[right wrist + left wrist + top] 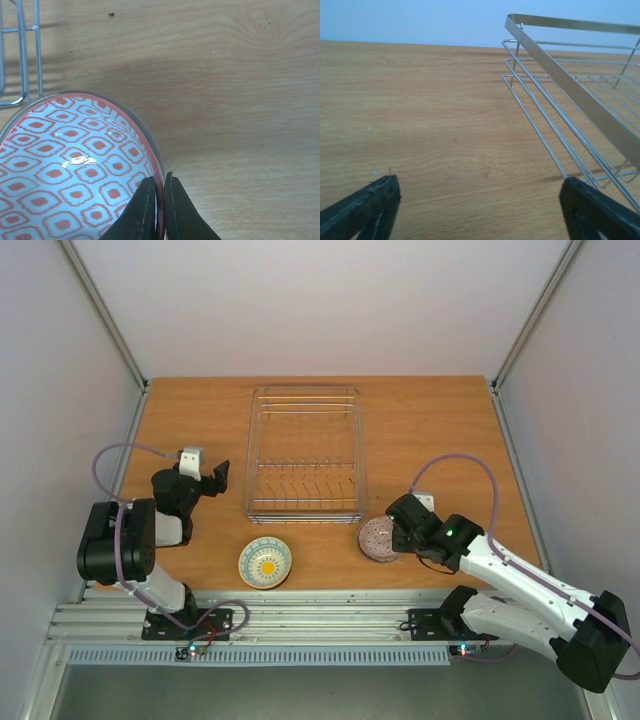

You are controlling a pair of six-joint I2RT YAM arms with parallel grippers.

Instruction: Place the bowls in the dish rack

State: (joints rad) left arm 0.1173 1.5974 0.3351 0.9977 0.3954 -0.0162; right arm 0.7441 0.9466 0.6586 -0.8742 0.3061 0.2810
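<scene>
The silver wire dish rack (pixel 305 452) stands at the table's middle, with no bowl in it. A red-patterned bowl (pixel 377 539) sits just off its front right corner; my right gripper (pixel 398 536) is shut on that bowl's right rim. In the right wrist view the rim (pixel 159 176) is pinched between the two black fingertips, one inside the bowl (pixel 70 165) and one outside. A cream bowl with a teal-and-yellow inside (pixel 265 562) lies near the front edge. My left gripper (pixel 207 478) hovers open left of the rack (pixel 570 95), with nothing between its fingers.
The rack's corner wires (pixel 22 55) are close to the held bowl's far left side. White walls and metal frame posts enclose the wooden table (pixel 440 430). Bare wood lies under the left gripper (pixel 445 130).
</scene>
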